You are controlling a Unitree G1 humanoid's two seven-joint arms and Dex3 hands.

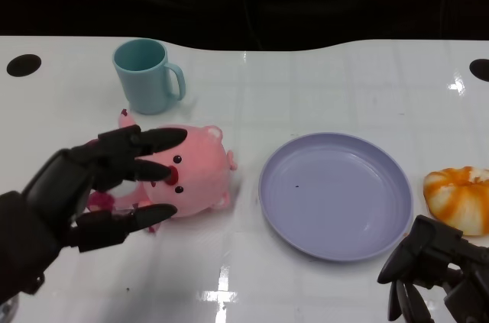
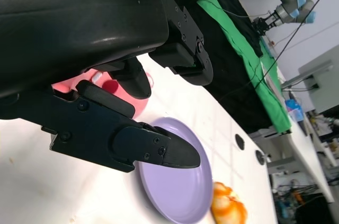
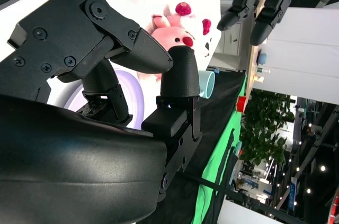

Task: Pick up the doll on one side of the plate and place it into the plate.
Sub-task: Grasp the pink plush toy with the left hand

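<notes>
Nearest the table's left edge, the left hand (image 1: 107,185) reaches in over the near left part of the white table (image 1: 306,71). Its fingers are spread apart, some above and one below the pink plush pig doll (image 1: 191,172), bracketing it but not visibly closed on it; the hand holds nothing yet. The doll lies on its back just left of the lilac plate (image 1: 335,195), close to the plate's rim without clearly touching it, its snout and dark eyes turned toward the hand.

As a judgement, the doll looks light and soft: a stuffed body that will squash under the fingers and will neither slip nor break. The round head and body is the best place to take hold, with fingers over the top and the thumb beneath, not on the small ears or limbs, which would let it dangle and swing.

Behind the doll, toward the far edge, stands a teal mug (image 1: 147,75), its handle facing right. Right of the plate, near the right edge, sits an orange-and-white bun-like toy (image 1: 460,198). At the near right corner, the right hand (image 1: 429,273) hangs with fingers curled downward, holding nothing.

The count: one doll, one plate, one mug, one bun toy, two hands.
</notes>
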